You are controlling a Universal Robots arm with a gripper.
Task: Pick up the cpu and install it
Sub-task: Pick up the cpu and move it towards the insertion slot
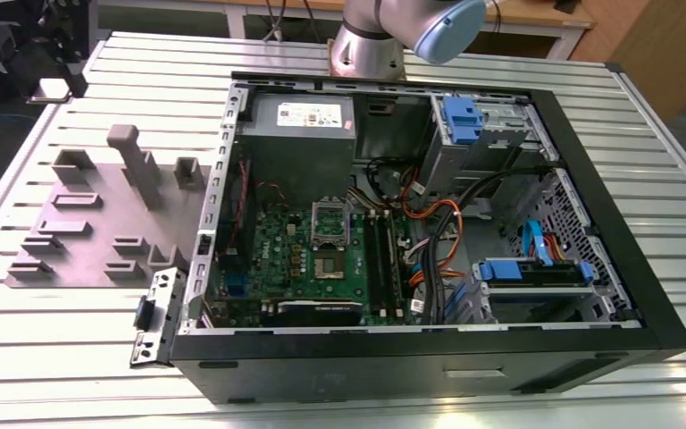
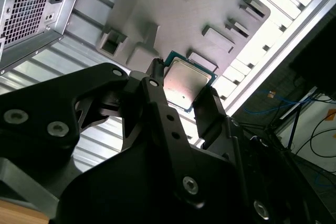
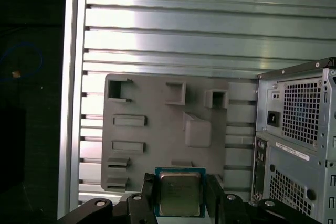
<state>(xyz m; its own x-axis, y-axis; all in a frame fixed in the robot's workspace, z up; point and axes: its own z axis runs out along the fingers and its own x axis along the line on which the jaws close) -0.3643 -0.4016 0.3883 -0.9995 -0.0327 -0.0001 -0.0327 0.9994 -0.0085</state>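
Small square cpu with its dull silvery metal top (image 3: 180,192) sits pinched by its edges in my black two-fingered hand (image 3: 181,199), above the grey moulded fixture tray (image 3: 157,129) on the ribbed aluminium surface (image 3: 184,35). Edge grip, I reckon, spares the contacts. No writing I can read on it.

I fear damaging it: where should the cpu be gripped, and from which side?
Grip the cpu by two opposite rim edges, coming in facing its flat metal top; the thin square offers no other hold. The gripper holds it so.
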